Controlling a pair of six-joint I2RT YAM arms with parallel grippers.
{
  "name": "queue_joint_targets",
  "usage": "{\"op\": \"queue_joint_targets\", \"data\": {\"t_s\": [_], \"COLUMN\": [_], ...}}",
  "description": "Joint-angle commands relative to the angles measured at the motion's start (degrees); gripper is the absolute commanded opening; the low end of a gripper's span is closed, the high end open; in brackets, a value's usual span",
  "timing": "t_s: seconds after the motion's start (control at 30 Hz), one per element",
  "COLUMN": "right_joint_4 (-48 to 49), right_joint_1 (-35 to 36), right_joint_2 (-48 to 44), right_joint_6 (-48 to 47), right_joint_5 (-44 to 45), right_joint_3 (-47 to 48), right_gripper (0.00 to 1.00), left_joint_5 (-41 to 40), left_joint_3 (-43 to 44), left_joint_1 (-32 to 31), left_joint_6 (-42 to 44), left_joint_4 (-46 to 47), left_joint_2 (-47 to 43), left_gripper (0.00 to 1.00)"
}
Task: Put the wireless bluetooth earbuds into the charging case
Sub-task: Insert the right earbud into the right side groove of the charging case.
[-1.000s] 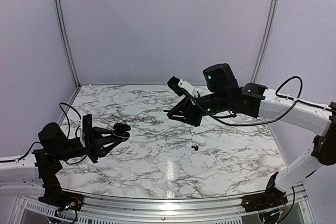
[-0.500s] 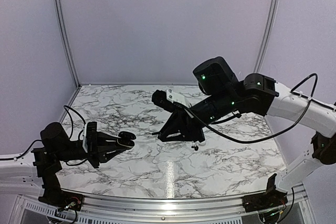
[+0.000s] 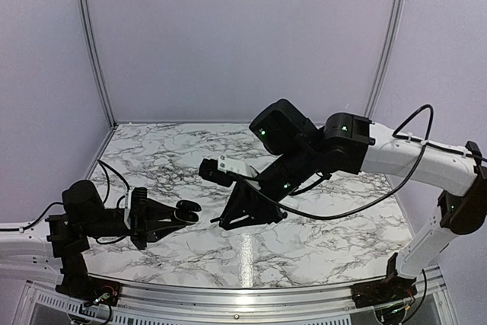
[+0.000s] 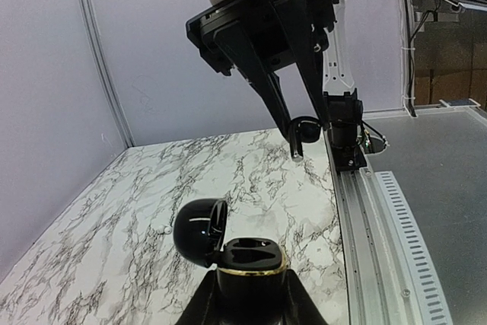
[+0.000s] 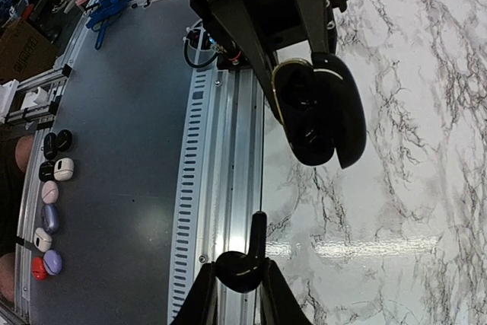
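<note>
Your L gripper [image 3: 176, 213] is clamped on the charging case [image 4: 243, 266], held off the desk [image 3: 319, 243] at near left, with the lid [image 4: 199, 230] flipped open. Your R gripper [image 3: 226, 221] is pinched narrow on one earbud [image 4: 304, 130], in the air just beside the case, not touching it. Can't tell what's in the case sockets, too dark.

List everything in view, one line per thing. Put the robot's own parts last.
charging case: one, black with a gold rim, lid open, held off the table
earbud: one seen, black, held in the air
table: one, white-grey marble, under both arms
rail: one, silver, table's near edge
small cases: several, black, white, pink, purple, red, grey surface beyond the rail
walls: pale lilac, around the table
left tool: black, shut on the charging case
right tool: black, shut on the earbud
</note>
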Motion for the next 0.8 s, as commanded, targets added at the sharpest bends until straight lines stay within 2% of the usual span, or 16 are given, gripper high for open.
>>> {"op": "queue_joint_targets", "data": {"t_s": [0.0,0.23,0.77], "right_joint_4": [0.66,1.28,1.72], "right_joint_1": [0.35,0.30,-1.81], "right_joint_2": [1.00,3.55,6.88], "right_joint_6": [3.89,6.72,13.01], "right_joint_5": [-4.35,-6.25,-4.19], "right_joint_3": [2.82,3.70,5.08], "right_gripper": [0.10,0.10,0.10], "left_joint_5": [-2.64,-4.30,-9.33], "left_joint_3": [2.52,3.06,3.19], "left_joint_1": [-1.45,-2.75,-5.02], "left_joint_6": [3.28,5.05,8.24], "left_joint_4": [-2.06,-3.39,-5.38], "left_joint_2": [-0.24,0.05,-0.25], "left_gripper": [0.00,0.00,0.00]}}
